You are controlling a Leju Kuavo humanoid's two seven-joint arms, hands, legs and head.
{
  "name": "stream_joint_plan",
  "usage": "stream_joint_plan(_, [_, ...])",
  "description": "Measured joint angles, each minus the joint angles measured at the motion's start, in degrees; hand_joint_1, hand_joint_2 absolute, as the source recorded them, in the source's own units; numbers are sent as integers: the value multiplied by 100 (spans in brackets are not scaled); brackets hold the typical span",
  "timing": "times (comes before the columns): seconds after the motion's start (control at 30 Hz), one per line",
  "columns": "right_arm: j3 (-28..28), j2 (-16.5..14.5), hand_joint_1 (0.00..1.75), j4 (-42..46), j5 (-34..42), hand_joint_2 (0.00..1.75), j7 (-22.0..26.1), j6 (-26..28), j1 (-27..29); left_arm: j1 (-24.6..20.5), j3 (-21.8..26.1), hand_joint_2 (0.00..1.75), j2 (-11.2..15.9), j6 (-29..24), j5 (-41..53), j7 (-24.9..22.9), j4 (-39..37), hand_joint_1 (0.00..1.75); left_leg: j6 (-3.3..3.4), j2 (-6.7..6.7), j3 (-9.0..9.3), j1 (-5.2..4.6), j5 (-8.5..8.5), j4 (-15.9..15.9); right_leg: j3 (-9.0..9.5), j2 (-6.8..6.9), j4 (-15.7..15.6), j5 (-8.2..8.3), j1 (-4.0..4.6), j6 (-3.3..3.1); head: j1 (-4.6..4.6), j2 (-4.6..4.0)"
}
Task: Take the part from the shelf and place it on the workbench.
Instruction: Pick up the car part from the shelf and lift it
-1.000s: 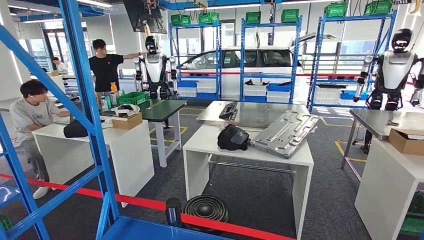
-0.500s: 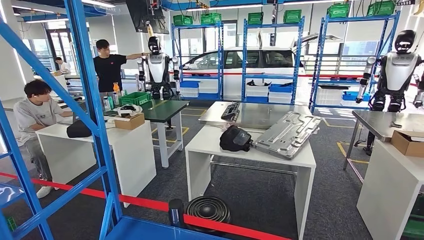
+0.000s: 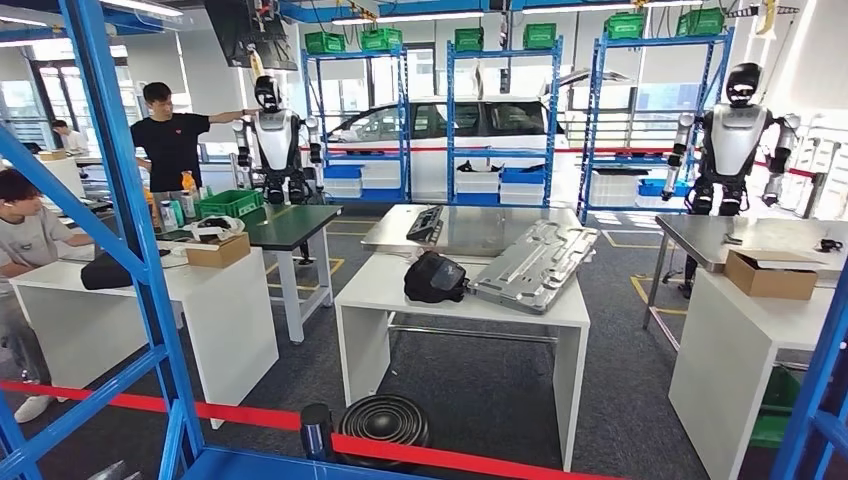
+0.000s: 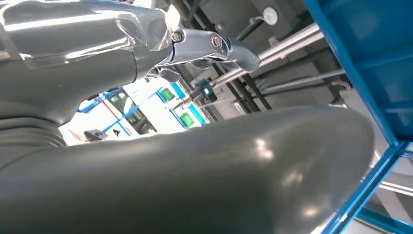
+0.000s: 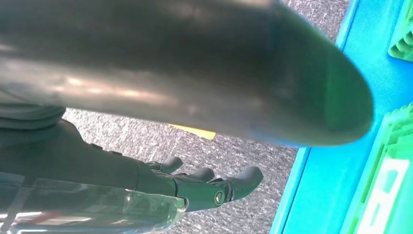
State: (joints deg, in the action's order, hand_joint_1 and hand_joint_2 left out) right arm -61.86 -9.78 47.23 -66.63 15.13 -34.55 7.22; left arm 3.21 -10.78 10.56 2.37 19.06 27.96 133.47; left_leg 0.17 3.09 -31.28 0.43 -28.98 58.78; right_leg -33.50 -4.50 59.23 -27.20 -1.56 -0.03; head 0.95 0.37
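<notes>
I look through the blue shelf frame (image 3: 120, 200) at a white workbench (image 3: 380, 290). On it lie a black part (image 3: 435, 277) and a ribbed silver metal plate (image 3: 535, 265). The shelf's blue board (image 3: 260, 466) shows at the bottom edge. My left hand (image 4: 195, 170) holds nothing; its thick thumb is near the camera and its fingers (image 4: 229, 46) reach out past a blue shelf beam (image 4: 370, 63). My right hand (image 5: 87, 161) is empty too, its dark fingers (image 5: 229, 187) spread over grey carpet beside a blue shelf board (image 5: 331, 161) with green crates (image 5: 389, 185).
A red barrier tape (image 3: 420, 452) and a black ribbed ring (image 3: 385, 420) lie between shelf and workbench. A white desk with a cardboard box (image 3: 217, 250) stands left, where people sit and stand. Another white table with a box (image 3: 770, 273) stands right. Other robots and blue racks line the back.
The whole picture has shifted left, so the camera has turned right; a blue shelf post now shows at the right edge. Things on the tables have not moved.
</notes>
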Motion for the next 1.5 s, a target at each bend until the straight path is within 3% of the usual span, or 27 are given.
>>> stream_joint_plan(0.03, [-35,8,0,-22,-15,0,7,19,-9,-7,0,0,-1,-1,1,19,-2,0,25,-49,21,-1,12,-48,-17,-31,-18,20,-8,35,5,1])
stream_joint_plan(0.1, [-88,15,0,-61,-33,0,13,34,-17,-9,-3,0,-9,-4,6,45,-6,0,82,-151,84,15,87,-174,-87,95,62,-17,5,66,-4,1])
stream_joint_plan(0.17, [-117,26,0,-93,-38,0,15,41,-48,-6,-4,0,-20,-5,10,59,-10,0,128,-275,125,18,142,-266,-346,305,562,-255,18,39,-18,1])
stream_joint_plan(0.23, [-137,38,0,-120,-38,0,15,46,-78,-3,-5,0,-26,-5,14,68,-19,0,144,-400,114,1,145,-272,-705,366,1281,-523,16,35,-26,1])
stream_joint_plan(0.27, [-146,43,0,-132,-38,0,15,48,-80,-3,-6,0,-28,-5,15,69,-25,0,146,-458,112,-4,141,-271,-802,376,1473,-563,14,59,-31,1])
stream_joint_plan(0.3, [-154,48,0,-142,-38,0,15,50,-79,-3,-7,0,-31,-5,15,70,-32,0,143,-511,114,-6,136,-270,-784,392,1439,-513,13,98,-33,1])
stream_joint_plan(0.37, [-162,64,0,-157,-39,0,15,53,-77,-3,-7,0,-36,-5,15,72,-43,0,117,-607,130,-10,114,-256,-418,519,742,-229,14,179,-42,1])
stream_joint_plan(0.43, [-164,80,0,-169,-38,0,16,57,-94,-4,-7,0,-37,-5,15,72,-48,0,61,-691,141,-47,71,-223,-49,708,47,-17,31,152,-45,1])
stream_joint_plan(0.47, [-166,86,0,-174,-38,0,17,58,-101,-5,-8,0,-37,-5,15,72,-48,0,34,-729,145,-66,55,-209,26,753,-102,18,41,108,-41,1])
stream_joint_plan(0.53, [-176,89,0,-186,-38,0,21,59,-103,-9,-9,0,-39,-5,15,73,-48,0,-8,-806,155,-72,43,-203,21,665,-129,36,53,24,-32,1])
stream_joint_plan(0.6, [-189,87,0,-197,-39,0,21,61,-101,-10,-8,0,-41,-6,15,74,-48,0,-68,-721,116,-36,-46,-110,15,563,-144,60,28,-27,-28,1])
stream_joint_plan(0.67, [-199,88,0,-201,-41,0,25,62,-107,-6,-7,0,-38,-9,20,77,-48,0,-130,-483,-99,6,-349,375,15,462,-154,80,-1,-70,-19,1])
stream_joint_plan(0.73, [-219,90,0,-208,-79,0,42,63,-116,13,-9,0,-31,-25,75,92,-49,0,-157,-357,-462,24,-692,1156,5,351,-151,91,8,-94,-12,1])
stream_joint_plan(0.77, [-235,90,0,-215,-114,0,54,63,-118,22,-13,0,-25,-39,115,103,-50,0,-159,-341,-592,26,-752,1409,2,289,-150,94,15,-99,-12,1])
stream_joint_plan(0.8, [-254,89,0,-222,-163,0,74,61,-118,28,-15,0,-17,-58,160,113,-51,0,-151,-330,-625,25,-698,1452,4,227,-149,98,19,-102,-11,1])
stream_joint_plan(0.83, [-272,88,0,-228,-219,0,100,59,-118,29,-19,0,-9,-84,192,119,-52,0,-136,-312,-544,25,-540,1263,13,167,-149,99,22,-100,-11,1])
stream_joint_plan(0.93, [-297,93,0,-239,-456,0,208,61,-120,26,-28,0,8,-183,246,116,-39,0,-49,-206,-18,6,-25,160,42,48,-146,110,39,-80,-7,1])
stream_joint_plan(0.97, [-298,103,0,-248,-547,0,241,70,-118,33,-29,0,9,-215,260,108,-27,0,-23,-182,76,-8,25,-52,32,28,-146,121,45,-59,-5,1])
stream_joint_plan(1.03, [-301,135,0,-287,-694,0,299,109,-112,81,-23,0,-9,-274,309,92,2,0,15,-180,94,-35,22,-158,-3,-9,-161,152,43,4,-2,1])
stream_joint_plan(1.1, [-309,174,0,-356,-784,0,393,145,-113,191,-2,87,-55,-432,475,43,25,0,85,-211,122,-14,89,-235,-52,54,-120,129,44,56,-10,1])
stream_joint_plan(1.17, [-337,179,0,-382,-871,0,526,81,-115,378,47,175,-80,-818,814,-53,13,0,158,-268,152,5,162,-319,-247,227,278,-99,61,42,-27,1])
stream_joint_plan(1.23, [-385,117,0,-271,-1024,0,663,-107,-86,600,126,175,-57,-1226,1170,-204,-35,0,183,-320,126,-15,181,-326,-587,350,1037,-447,62,10,-37,1])
stream_joint_plan(1.3, [-439,18,0,-68,-1256,0,822,-309,-27,844,259,175,-32,-1464,1527,-454,-69,0,184,-364,111,-25,182,-322,-732,380,1450,-577,55,42,-43,1])
stream_joint_plan(1.33, [-469,-25,0,24,-1372,0,904,-378,-4,986,347,175,-31,-1536,1727,-591,-74,0,179,-383,111,-26,180,-317,-634,388,1316,-512,50,80,-45,1])
stream_joint_plan(1.4, [-545,-81,0,161,-1574,0,1044,-456,16,1279,552,175,-60,-1638,2143,-835,-74,0,154,-415,115,-28,164,-293,-177,422,520,-260,44,141,-48,1])
stream_joint_plan(1.47, [-641,-136,0,276,-1758,0,1155,-500,19,1541,767,175,-106,-1716,2526,-1042,-74,0,99,-431,102,-53,133,-247,160,446,-107,-112,56,118,-42,1])
stream_joint_plan(1.5, [-693,-170,0,338,-1848,0,1201,-521,24,1652,866,175,-128,-1753,2695,-1136,-74,0,68,-434,96,-63,124,-234,212,451,-214,-102,68,85,-39,1])
